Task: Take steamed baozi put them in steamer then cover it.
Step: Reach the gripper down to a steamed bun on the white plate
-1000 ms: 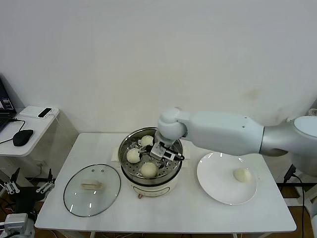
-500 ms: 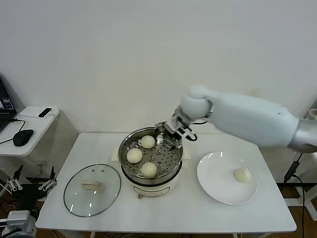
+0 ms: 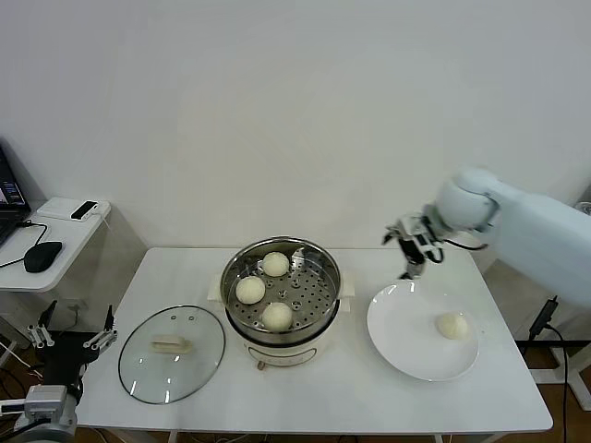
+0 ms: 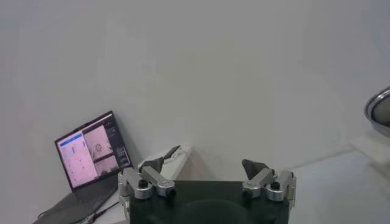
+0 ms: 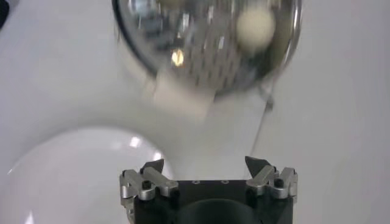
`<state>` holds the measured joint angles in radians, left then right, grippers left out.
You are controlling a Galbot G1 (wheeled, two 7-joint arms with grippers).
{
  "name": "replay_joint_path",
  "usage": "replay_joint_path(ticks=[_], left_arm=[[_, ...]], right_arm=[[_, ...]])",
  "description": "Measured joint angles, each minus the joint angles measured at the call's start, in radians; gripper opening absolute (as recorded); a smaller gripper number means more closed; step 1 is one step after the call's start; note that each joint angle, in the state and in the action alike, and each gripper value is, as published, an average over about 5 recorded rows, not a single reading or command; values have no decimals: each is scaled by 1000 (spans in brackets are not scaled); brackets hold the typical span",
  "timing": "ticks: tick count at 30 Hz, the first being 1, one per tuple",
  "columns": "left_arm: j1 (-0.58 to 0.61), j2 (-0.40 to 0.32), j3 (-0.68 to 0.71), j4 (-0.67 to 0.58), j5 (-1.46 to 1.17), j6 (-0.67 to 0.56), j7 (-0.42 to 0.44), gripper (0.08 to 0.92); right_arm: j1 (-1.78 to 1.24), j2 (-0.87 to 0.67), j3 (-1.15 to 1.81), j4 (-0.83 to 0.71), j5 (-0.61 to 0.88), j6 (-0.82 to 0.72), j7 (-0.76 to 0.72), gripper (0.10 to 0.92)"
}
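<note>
The steamer (image 3: 281,328) stands at the table's middle with three baozi on its perforated tray: one at the back (image 3: 275,264), one at the left (image 3: 249,290), one at the front (image 3: 278,316). A fourth baozi (image 3: 452,325) lies on the white plate (image 3: 406,346) at the right. The glass cover (image 3: 172,353) lies flat on the table left of the steamer. My right gripper (image 3: 410,247) is open and empty, in the air above the plate's far edge, right of the steamer. The right wrist view shows the steamer (image 5: 207,36) and the plate (image 5: 67,164). My left gripper (image 4: 207,170) is open, parked off the table.
A side table at the far left holds a mouse (image 3: 42,255) and a small white box (image 3: 69,209). A laptop (image 4: 91,152) shows in the left wrist view. A wall stands close behind the table.
My right gripper left the steamer, rose, and swung right to above the plate's far edge. Three baozi stay in the steamer.
</note>
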<state>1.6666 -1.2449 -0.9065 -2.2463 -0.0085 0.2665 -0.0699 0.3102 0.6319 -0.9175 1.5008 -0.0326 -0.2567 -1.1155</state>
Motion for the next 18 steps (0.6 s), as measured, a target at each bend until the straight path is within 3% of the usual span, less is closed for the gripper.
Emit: replay_joint_path(ticks=[8, 18], left_arm=[[-2, 9, 17, 2, 11, 4, 1, 823], [-3, 14, 17, 1, 16, 10, 1, 823]], right_arm=[[-235, -106, 200, -30, -111, 22, -34, 823], [-484, -113, 417, -115, -253, 40, -31, 823]])
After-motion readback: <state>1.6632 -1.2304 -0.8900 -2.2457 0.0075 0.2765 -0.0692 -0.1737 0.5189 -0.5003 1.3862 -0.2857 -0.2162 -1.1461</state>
